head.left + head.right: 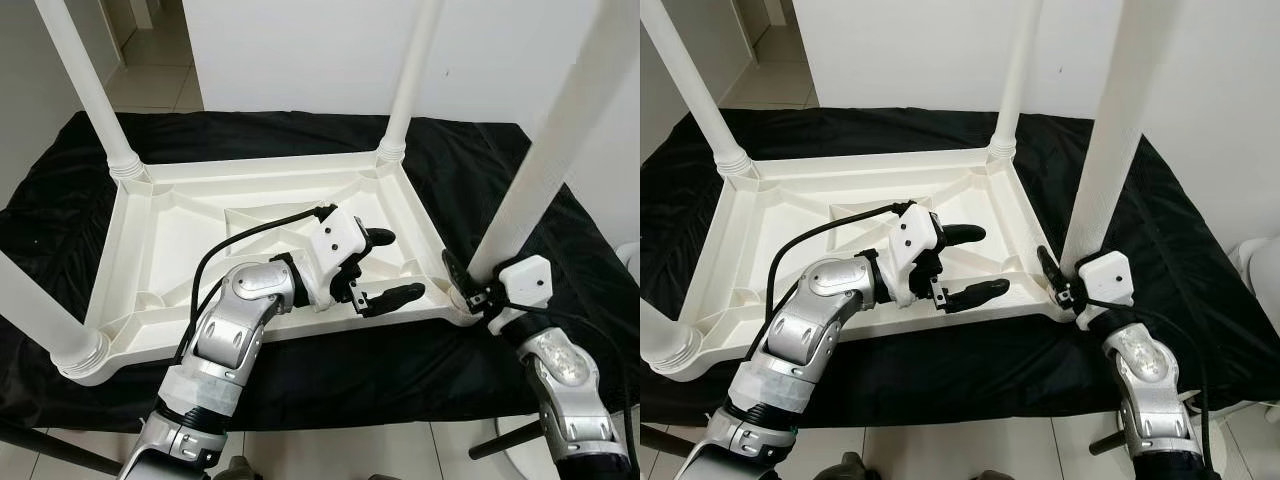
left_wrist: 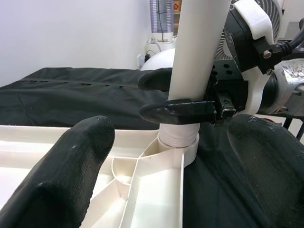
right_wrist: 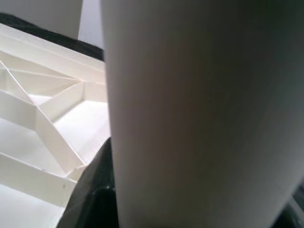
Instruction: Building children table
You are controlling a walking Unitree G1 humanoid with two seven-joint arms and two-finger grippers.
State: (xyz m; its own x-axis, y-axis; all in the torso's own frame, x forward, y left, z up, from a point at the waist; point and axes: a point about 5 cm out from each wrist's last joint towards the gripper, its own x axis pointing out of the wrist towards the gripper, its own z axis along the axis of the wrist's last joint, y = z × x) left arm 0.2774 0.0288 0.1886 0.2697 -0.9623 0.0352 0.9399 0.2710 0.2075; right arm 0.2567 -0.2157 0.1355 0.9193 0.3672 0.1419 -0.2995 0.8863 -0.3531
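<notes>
We work over a black cloth (image 1: 300, 375) carrying the white table top (image 1: 190, 240), which lies upside down at the centre. 4 legs stand in its corner sockets; 3 appear seated. The near right leg (image 1: 520, 190) is the step in hand, we judge. Our right gripper (image 1: 462, 282) clamps this leg just above its socket. Our left gripper (image 1: 385, 268) hovers over the near right part of the top, fingers spread wide, holding nothing. Next, the right gripper should turn or press the leg until it seats, then release.
</notes>
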